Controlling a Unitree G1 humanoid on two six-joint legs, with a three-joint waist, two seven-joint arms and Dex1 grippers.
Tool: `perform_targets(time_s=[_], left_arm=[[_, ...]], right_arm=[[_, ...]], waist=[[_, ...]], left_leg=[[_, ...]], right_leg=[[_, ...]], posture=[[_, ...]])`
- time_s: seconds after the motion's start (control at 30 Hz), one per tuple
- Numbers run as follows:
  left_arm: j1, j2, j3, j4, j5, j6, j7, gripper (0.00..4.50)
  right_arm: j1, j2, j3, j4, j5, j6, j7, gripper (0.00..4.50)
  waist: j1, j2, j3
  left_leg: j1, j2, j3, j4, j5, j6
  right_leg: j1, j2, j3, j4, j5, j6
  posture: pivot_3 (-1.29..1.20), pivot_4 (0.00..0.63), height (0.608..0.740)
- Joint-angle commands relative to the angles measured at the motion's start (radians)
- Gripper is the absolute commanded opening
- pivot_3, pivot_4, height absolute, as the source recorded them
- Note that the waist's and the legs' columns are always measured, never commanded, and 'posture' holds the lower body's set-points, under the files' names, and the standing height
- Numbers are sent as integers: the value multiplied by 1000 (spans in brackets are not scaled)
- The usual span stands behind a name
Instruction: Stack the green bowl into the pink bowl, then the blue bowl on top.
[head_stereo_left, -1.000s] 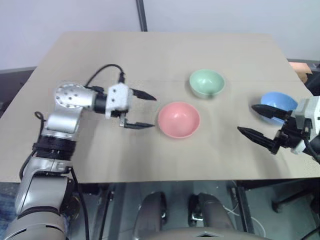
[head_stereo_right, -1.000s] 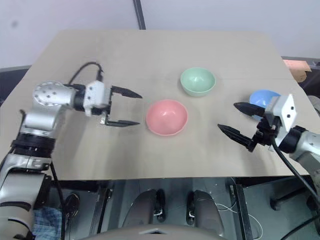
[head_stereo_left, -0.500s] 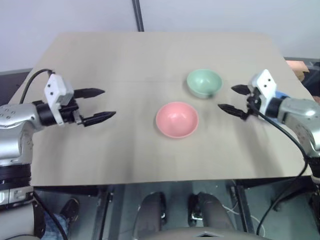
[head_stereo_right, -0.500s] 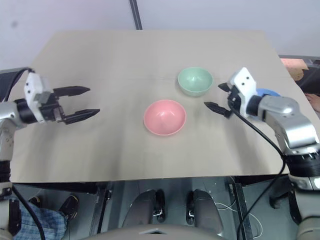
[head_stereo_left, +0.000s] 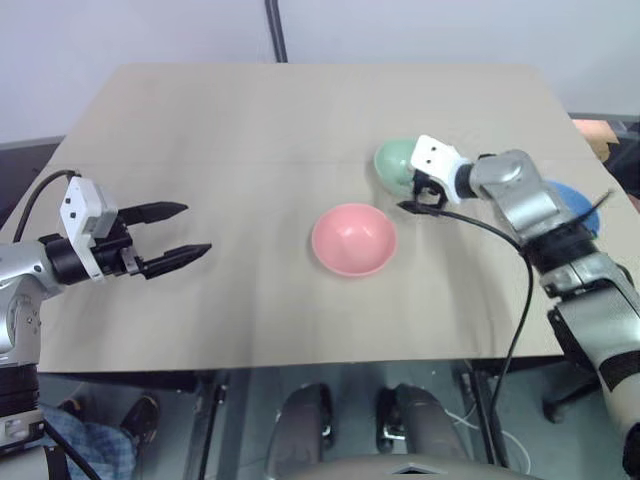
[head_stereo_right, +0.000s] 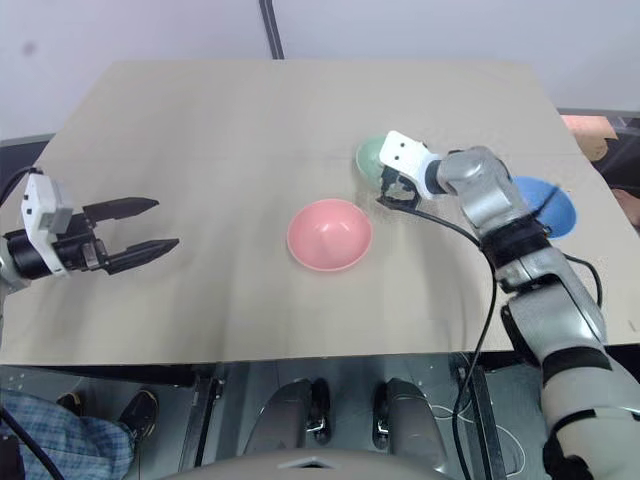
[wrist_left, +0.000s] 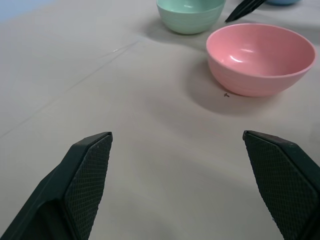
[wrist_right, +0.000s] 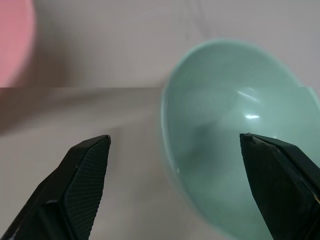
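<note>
A: Where were the bowls?
B: All three sat apart on the table (head_stereo_left: 250, 110). Pink bowl (head_stereo_left: 354, 239) was near the middle, green bowl (head_stereo_left: 396, 160) at its 1 o'clock, blue bowl (head_stereo_right: 545, 205) off at 3 o'clock, partly hidden by the right arm

A: Right gripper (head_stereo_left: 418, 192)?
B: It was at the green bowl, jaws spread wide, empty. In its wrist view the bowl's near rim sat between the fingers (wrist_right: 85, 175), one fingertip over the bowl's inside, the other outside. Couldn't tell if it touched

A: And the left gripper (head_stereo_left: 184, 232)?
B: It was wide open too, empty, well off at the pink bowl's 9 o'clock, pointing toward it
</note>
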Motion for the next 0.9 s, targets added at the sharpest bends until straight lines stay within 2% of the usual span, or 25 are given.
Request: perform_targets(time_s=[0.03,0.1,0.17,0.2,0.23,0.27,0.3,0.33,0.37,0.53,0.67,0.77,0.9], left_arm=[[-12,7,14,-35,-14,-12,2,4468],[-15,6,12,-34,-14,-13,1,4500],[-14,6,14,-31,-16,-12,1,4500],[-14,5,16,-27,-17,-12,1,4500],[-15,4,16,-22,-17,-13,1,4500],[-15,4,17,-18,-18,-14,1,4500],[-16,3,17,-17,-19,-14,1,4500],[-16,2,16,-16,-19,-14,1,4500],[-17,0,13,-14,-17,-16,1,4500],[-32,-6,-7,2,-6,-28,-5,4500],[-54,-6,-22,14,-2,-34,-10,4500],[-61,-12,-35,18,2,-38,-11,4500],[-90,-19,-55,50,-5,-33,-24,4500]], right_arm=[[-62,25,7,78,-60,-67,-9,4246],[-81,43,14,117,-88,-102,-7,3686],[-92,60,7,138,-101,-118,0,2694],[-96,67,1,142,-106,-123,6,2020],[-97,71,-3,144,-109,-126,10,1723],[-97,73,-7,143,-112,-128,13,1097],[-96,74,-10,142,-116,-130,16,983],[-95,74,-13,140,-118,-131,19,376],[-93,74,-15,136,-120,-131,23,88],[-77,66,-29,82,-118,-122,66,88],[-44,38,-67,-86,-81,-78,128,88],[-11,-14,-85,-322,-73,-12,182,88],[46,-46,-80,-723,-30,203,265,88]], waist=[[1,0,0],[0,0,0],[-1,0,0],[-2,0,0],[-3,0,0],[-4,0,0],[-5,0,0],[-6,0,0],[-7,0,0],[-15,0,0],[-22,0,0],[-20,0,0],[-20,0,0]], left_leg=[[0,0,0,0,0,0],[0,0,0,0,0,0],[0,0,1,0,0,0],[0,0,1,0,0,0],[0,0,1,0,0,0],[0,0,1,0,0,0],[0,0,2,0,0,0],[0,0,2,0,0,0],[0,0,2,0,0,0],[0,0,2,0,0,0],[-1,0,2,0,0,0],[-1,0,3,0,0,0],[-5,0,3,0,0,0]], right_leg=[[0,0,0,0,0,0],[0,0,0,0,0,0],[-1,-1,1,2,0,0],[-2,-1,1,3,0,0],[-2,-1,1,3,0,0],[-2,-1,1,3,0,0],[-2,-1,2,4,0,0],[-2,-1,2,4,0,0],[-3,-1,2,4,0,0],[-3,-1,2,4,0,0],[-4,-1,3,5,0,0],[-5,-1,3,5,0,0],[-9,-1,3,5,0,0]], posture=[[0,150,740],[0,150,740],[0,150,740],[0,150,740],[0,150,740],[0,150,740],[0,150,740],[0,150,740],[0,150,740],[0,150,740],[0,150,740],[0,150,740],[0,150,740]])
